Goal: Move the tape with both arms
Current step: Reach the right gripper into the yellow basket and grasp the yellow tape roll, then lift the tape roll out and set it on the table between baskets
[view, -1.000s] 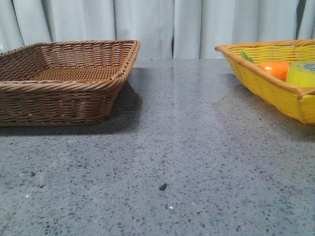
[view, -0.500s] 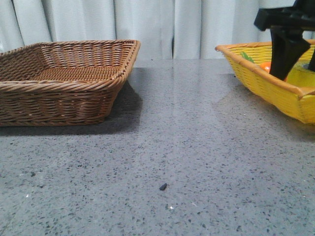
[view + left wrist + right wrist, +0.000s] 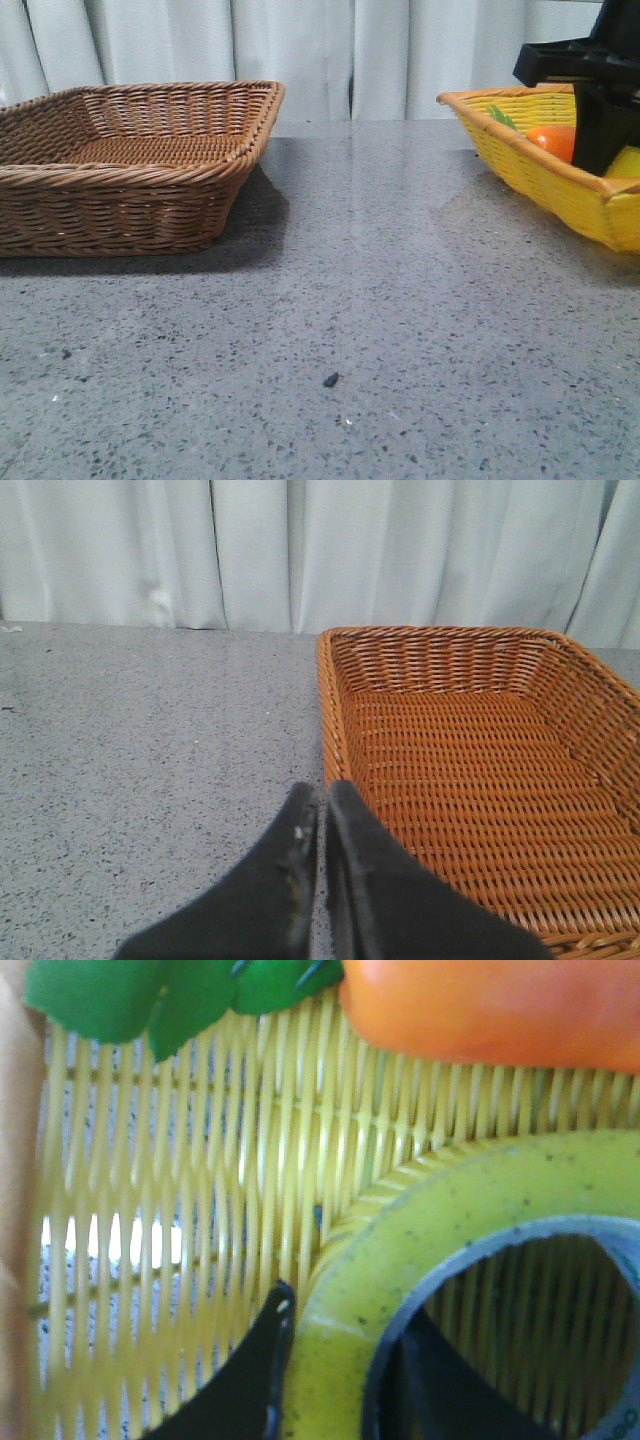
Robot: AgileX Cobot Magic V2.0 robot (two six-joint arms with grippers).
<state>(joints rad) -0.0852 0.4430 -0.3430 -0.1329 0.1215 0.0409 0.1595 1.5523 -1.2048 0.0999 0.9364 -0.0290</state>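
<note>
Your right gripper (image 3: 330, 1380) is down inside the yellow basket (image 3: 540, 175) at the right of the surface (image 3: 350, 300). It has closed on the tape, one finger (image 3: 245, 1380) outside the tape (image 3: 450, 1210) wall, the other inside the core. The tape lies flat on the basket floor, beside the orange carrot (image 3: 500, 1010). Your left gripper (image 3: 322, 825) has its fingers pressed together, empty, over the brown basket (image 3: 470, 770) rim.
</note>
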